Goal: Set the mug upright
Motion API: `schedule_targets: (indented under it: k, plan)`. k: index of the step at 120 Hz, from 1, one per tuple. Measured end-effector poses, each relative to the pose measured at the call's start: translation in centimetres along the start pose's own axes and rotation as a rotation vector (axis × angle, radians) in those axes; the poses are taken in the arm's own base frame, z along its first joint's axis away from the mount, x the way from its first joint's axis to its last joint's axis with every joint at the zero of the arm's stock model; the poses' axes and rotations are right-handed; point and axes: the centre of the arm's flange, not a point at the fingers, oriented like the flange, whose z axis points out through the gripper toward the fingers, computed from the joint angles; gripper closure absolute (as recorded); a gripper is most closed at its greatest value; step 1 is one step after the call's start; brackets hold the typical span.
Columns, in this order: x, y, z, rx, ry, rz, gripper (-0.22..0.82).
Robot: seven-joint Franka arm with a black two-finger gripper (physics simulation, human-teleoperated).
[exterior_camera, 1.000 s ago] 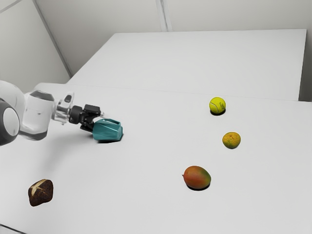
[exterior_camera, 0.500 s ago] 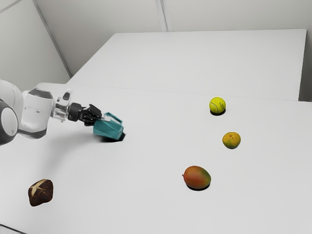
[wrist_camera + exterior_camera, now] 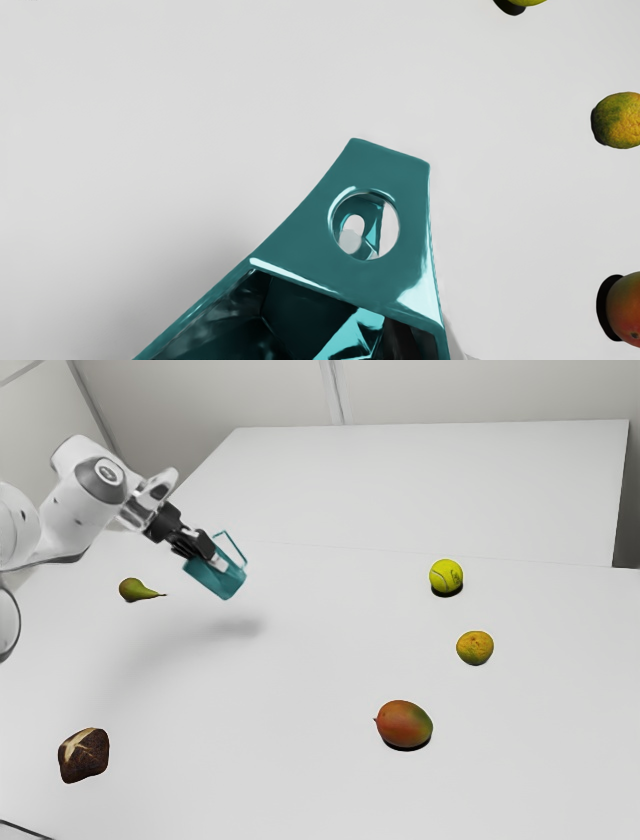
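Presently, to the exterior view's left of the jaws (image 3: 217, 561): brown lump (image 3: 84, 755), pear (image 3: 134, 590). Jaws closed on wall of mug (image 3: 218, 581), which hangs tilted above bench (image 3: 290, 760). To the exterior view's right of them: mango (image 3: 404, 724), tennis ball (image 3: 446, 576), citrus fruit (image 3: 475, 648).

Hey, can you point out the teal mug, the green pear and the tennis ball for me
Teal mug (image 3: 223, 579): exterior view, on the side of its body.
Green pear (image 3: 132, 590): exterior view, on its rounded end.
Tennis ball (image 3: 445, 576): exterior view, on its middle.
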Motion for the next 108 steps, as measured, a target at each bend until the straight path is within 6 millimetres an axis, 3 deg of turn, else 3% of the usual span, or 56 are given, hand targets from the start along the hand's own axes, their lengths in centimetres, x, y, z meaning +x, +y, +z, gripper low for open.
schedule_targets:
  k: [25, 42, 64, 73, 94, 108]
  plan:
    - [2.0, 0.5, 2.6, 0.331, -0.118, 0.092, 0.78]
    - [1.1, -0.8, 5.4, 0.392, -0.132, 0.030, 0.78]
    - [0.6, -1.5, 7.5, 0.417, -0.124, -0.057, 0.78]
    - [0.5, -1.6, 7.7, 0.421, -0.114, -0.089, 0.70]
    - [0.4, -2.0, 8.2, 0.424, -0.103, -0.150, 0.34]
    - [0.4, -2.0, 8.2, 0.427, -0.093, -0.180, 0.19]
